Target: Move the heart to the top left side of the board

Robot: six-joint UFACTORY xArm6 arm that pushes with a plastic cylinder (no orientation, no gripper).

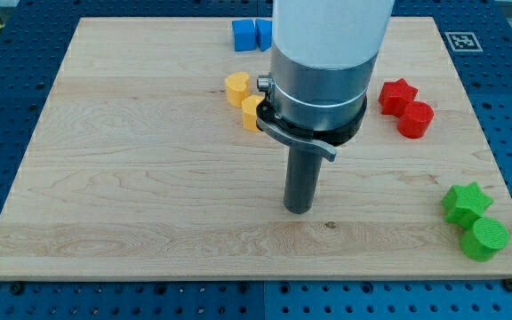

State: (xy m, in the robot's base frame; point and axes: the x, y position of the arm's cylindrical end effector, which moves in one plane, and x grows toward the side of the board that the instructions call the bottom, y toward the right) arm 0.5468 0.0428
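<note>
While the left part of the wooden surface (105, 178) carries only bare wood grain, the first blocks appear near the middle of the view. A yellow heart (236, 88) lies in the upper middle of the board, a little left of the arm's big cylinder (323, 62), and it is far from the board's top left corner. Just beside it, toward the view's lower right, sits a second yellow block (252, 113); the arm's body partly hides it, so I cannot tell its shape. Above these two, at the top edge, stand two blue blocks (252, 35) touching each other; their exact shape is not clear, and the right one is partly cut by the arm. My tip (298, 210) rests on the board below the yellow blocks and to their right, well apart from the heart and touching no block. This arm has no end effector that opens or closes, only the straight dark rod. On the right of the arm, a red star (397, 94) touches a red cylinder (415, 119). Near the lower right corner, a green star (466, 202) touches a green cylinder (484, 238).
</note>
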